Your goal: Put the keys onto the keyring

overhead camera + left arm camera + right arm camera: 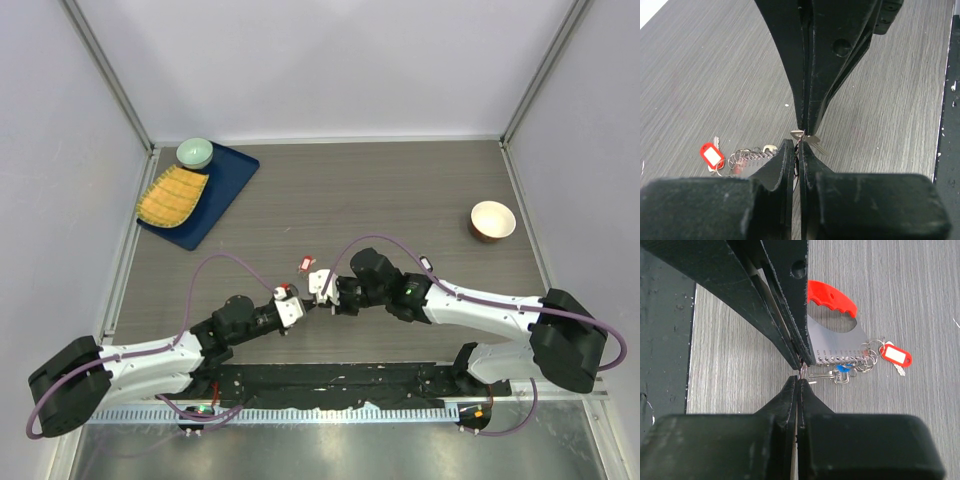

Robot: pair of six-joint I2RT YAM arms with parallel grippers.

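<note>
Meeting, left fingers, right fingers both closed; only right wrist shows blue tag.

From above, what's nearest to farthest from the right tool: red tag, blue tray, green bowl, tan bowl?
1. red tag, just beyond the right tool.
2. blue tray, far left.
3. green bowl at far left and tan bowl at far right: too close to call.

Green bowl and yellow mat on a blue tray; tan bowl well apart, right.
</note>
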